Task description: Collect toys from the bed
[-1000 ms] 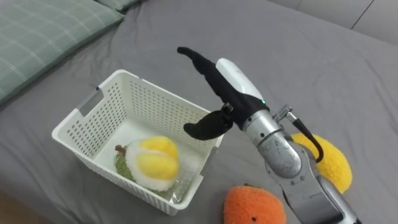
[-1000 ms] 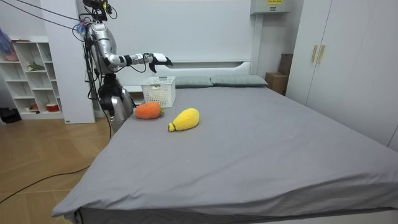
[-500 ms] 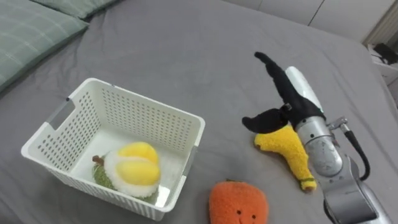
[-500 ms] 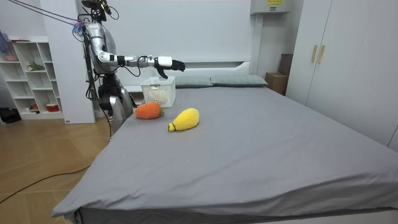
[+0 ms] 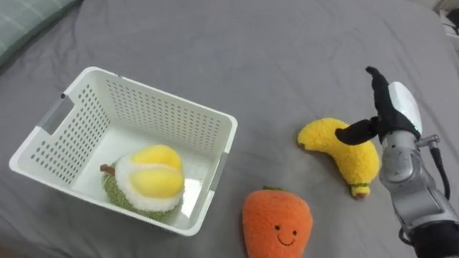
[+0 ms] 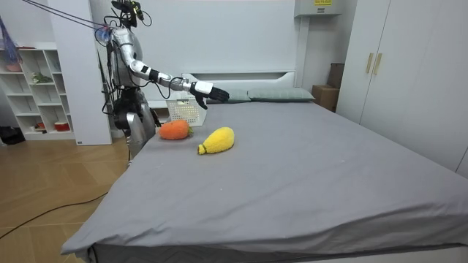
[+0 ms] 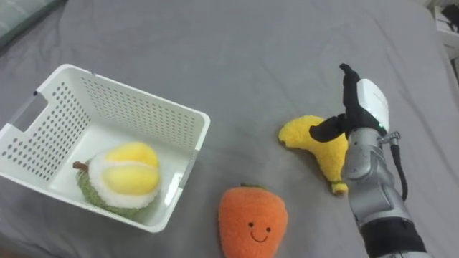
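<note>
In the left eye view the right hand hangs over the grey bed, fingers straight, thumb spread wide, nothing in it. The yellow banana toy lies just under that thumb, and from here I can't say whether they touch. To its left the white basket already holds a yellow-and-green plush fruit, and an orange plush toy sits between basket and banana, nearer the robot. The banana looks like the next pick. I'd want the palm turned down and lowered onto the thick middle, thumb on one flank and fingers on the other, across the curve rather than along it. It's soft, so the hand should close deep before lifting. In the room view the robot stands at the side of the bed near its head, with the right arm reaching out. There the hand is plainly up in the air, well above the banana, so a fair descent is left. The orange toy and the basket sit close to the robot's side of the mattress. In the right eye view the hand is just as open, and the banana shows its lie best. Its long axis runs slantwise: the blunt fat end points away and left toward the basket, and the thin stem end curves back toward the robot and to its right. So a grip square to that slant is the one to go for, clear of the orange toy.
</note>
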Controlling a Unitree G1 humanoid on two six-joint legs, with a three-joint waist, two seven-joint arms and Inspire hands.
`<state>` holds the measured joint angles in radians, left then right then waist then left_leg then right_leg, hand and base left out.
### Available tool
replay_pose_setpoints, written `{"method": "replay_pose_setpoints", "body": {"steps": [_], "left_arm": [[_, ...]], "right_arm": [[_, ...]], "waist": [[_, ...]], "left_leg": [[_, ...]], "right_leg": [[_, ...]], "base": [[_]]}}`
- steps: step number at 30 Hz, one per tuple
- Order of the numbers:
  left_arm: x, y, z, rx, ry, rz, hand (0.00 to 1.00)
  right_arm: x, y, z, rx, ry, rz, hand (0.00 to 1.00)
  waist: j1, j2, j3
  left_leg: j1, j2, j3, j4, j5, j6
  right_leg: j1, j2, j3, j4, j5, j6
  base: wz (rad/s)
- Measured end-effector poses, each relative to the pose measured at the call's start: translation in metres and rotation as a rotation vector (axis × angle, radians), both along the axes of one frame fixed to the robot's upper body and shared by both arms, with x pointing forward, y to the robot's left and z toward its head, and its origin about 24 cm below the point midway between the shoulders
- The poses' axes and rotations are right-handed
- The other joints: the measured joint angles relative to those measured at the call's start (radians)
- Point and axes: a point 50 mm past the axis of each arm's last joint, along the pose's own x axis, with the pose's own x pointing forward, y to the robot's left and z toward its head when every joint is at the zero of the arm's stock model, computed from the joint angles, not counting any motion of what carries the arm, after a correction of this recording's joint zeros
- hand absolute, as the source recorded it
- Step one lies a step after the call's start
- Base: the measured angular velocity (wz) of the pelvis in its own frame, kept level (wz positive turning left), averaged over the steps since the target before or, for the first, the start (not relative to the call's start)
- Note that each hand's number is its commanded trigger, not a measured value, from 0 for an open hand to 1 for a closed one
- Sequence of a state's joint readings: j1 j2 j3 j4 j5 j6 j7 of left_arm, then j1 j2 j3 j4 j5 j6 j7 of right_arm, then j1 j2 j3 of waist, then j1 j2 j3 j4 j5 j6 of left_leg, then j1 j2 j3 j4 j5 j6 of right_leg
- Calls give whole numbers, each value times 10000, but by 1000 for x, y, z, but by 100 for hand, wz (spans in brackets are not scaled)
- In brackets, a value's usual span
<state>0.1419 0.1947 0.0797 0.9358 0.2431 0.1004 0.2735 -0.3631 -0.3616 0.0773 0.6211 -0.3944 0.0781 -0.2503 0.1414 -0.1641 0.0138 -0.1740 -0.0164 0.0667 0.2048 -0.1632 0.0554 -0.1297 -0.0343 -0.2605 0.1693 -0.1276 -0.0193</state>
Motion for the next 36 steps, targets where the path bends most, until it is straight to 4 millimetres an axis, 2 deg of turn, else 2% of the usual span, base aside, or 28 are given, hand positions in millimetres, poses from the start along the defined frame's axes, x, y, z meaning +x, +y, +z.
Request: {"method": "replay_pose_setpoints", "body": {"steps": [5, 11, 13, 20, 23, 28, 31, 36], "left_arm": [[14, -2, 4, -134, -619, -149, 0], [28, -8, 5, -615, -1048, -26, 0], [28, -9, 5, -718, -1027, -75, 0], [22, -7, 2, -989, -861, 363, 0], [22, -7, 2, -1173, -912, 377, 0], [30, -10, 3, -1263, -1197, 13, 0], [31, -12, 3, -1289, -1208, -95, 0], [31, -13, 3, -1299, -1187, -211, 0]], "right_arm": [[-1, -10, -2, -249, 6, -208, 0], [8, -23, 0, -472, 276, -839, 0], [6, -24, -7, -634, 620, -856, 0], [-4, -34, -25, -846, 1515, -1318, 0], [-5, -35, -26, -1018, 1647, -1305, 0], [-10, -46, -29, -1536, 2020, -1344, 0], [-13, -47, -32, -1574, 2179, -1281, 0], [-14, -48, -34, -1574, 2257, -1288, 0]], "waist": [[-10, -1, 15], [30, 127, 121], [52, 196, 166], [74, 321, 230], [109, 408, 227], [530, 524, 223], [636, 550, 232], [631, 559, 235]], "left_leg": [[-252, -2, -92, -5, 7, 2], [-588, -4, -121, 5, 20, -2], [-652, -5, -129, 5, 23, -6], [-872, -10, -138, 14, 42, -11], [-977, -14, -151, 18, 47, -14], [-1170, -41, -173, 15, 113, -2], [-1209, -65, -248, 3, 141, -3], [-1283, -124, -421, 6, 187, 24]], "right_leg": [[-224, -14, -173, 1, 0, 1], [-554, -68, -164, -8, 0, 0], [-628, -67, -169, -6, 0, 0], [-845, -73, -172, 4, -1, 0], [-951, -77, -173, 21, 0, 0], [-1142, -106, -175, 21, 0, -1], [-1153, -125, -230, 17, 0, -2], [-1158, -172, -412, 12, -1, -1]], "base": [[6], [0], [0], [0], [0], [1], [7], [11]]}}
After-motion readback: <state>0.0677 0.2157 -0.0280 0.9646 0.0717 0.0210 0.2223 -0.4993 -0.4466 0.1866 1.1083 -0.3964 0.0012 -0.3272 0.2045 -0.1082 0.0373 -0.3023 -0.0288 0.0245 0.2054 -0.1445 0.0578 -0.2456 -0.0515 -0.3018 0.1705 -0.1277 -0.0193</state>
